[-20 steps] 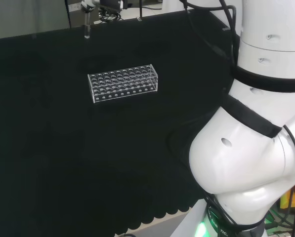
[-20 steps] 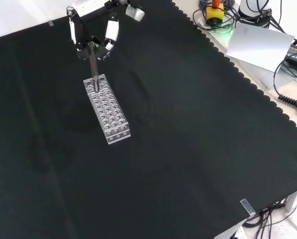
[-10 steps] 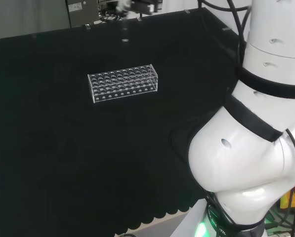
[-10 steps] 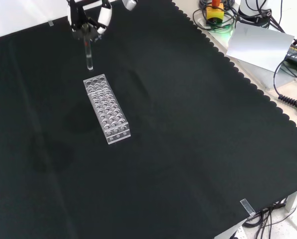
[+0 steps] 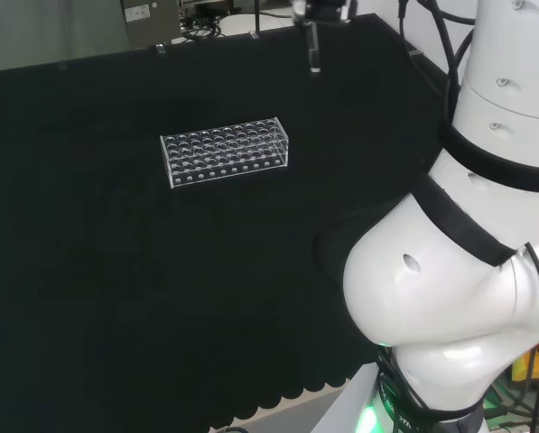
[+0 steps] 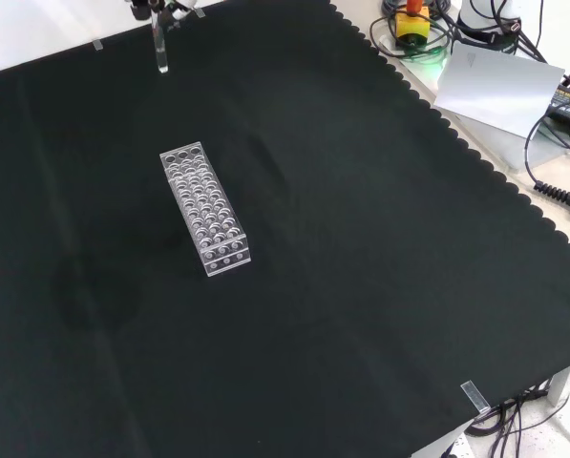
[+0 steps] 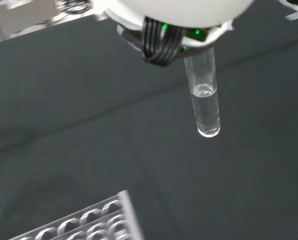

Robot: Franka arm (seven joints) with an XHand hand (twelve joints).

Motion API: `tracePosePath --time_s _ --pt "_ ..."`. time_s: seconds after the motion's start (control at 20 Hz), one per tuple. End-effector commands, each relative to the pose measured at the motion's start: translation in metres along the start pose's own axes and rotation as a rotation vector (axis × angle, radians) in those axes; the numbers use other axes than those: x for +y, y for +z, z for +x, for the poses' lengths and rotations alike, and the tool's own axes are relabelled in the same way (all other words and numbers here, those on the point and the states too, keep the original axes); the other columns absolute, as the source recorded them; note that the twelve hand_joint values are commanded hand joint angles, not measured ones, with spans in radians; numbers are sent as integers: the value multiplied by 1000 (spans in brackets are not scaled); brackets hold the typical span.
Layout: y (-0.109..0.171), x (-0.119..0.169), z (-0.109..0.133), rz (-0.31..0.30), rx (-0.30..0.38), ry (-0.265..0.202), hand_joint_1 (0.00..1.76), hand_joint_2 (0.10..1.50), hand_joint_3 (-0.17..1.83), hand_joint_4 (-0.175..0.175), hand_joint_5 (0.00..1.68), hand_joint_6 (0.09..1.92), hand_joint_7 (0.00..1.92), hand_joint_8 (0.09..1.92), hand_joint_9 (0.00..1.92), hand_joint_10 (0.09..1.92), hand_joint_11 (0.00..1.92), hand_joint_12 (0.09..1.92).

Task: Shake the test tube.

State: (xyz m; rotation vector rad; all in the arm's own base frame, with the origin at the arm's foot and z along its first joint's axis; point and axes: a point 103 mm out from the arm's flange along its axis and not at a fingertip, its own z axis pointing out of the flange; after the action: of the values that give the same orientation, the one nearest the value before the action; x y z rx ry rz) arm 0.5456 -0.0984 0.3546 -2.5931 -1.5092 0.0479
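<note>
A clear glass test tube (image 7: 204, 97) hangs upright with a little clear liquid in its rounded end. The hand (image 7: 178, 15) is shut on its upper part, and the tube's top is hidden by the hand. In the head view the test tube (image 5: 313, 50) hangs high over the cloth's far right part, below the hand (image 5: 321, 7) at the view's top edge. In the front view the test tube (image 6: 159, 50) is at the top left under the hand (image 6: 160, 7), well beyond the rack's far end.
A clear plastic tube rack (image 5: 226, 152) with many empty holes stands on the black cloth; it is also in the front view, tube rack (image 6: 206, 208), and its corner, tube rack (image 7: 91, 221), in the wrist view. The arm's white links (image 5: 468, 271) stand at the head view's right. Cables and boxes (image 6: 475, 57) lie beyond the cloth's scalloped edge.
The hand has carried the tube to the right in the head view and up toward the front view's top edge, away from the rack's far end. The rack has not moved.
</note>
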Motion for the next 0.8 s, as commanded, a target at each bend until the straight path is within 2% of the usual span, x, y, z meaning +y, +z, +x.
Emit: tracePosePath --time_s 0.05,0.3,0.55,0.8 --pt "-2 2 -4 -6 15 14 1329 698 552 -175 1346 205 1374 712 1597 585 1231 907" --pt "4 -4 36 15 41 -69 1329 698 552 -175 1348 203 1375 711 1596 586 1231 907" --pt "13 -16 87 57 92 -155 1329 698 552 -175 1348 201 1375 710 1596 587 1231 907" --pt "21 -33 138 102 161 -210 1329 697 552 -175 1350 199 1376 709 1596 588 1231 908"
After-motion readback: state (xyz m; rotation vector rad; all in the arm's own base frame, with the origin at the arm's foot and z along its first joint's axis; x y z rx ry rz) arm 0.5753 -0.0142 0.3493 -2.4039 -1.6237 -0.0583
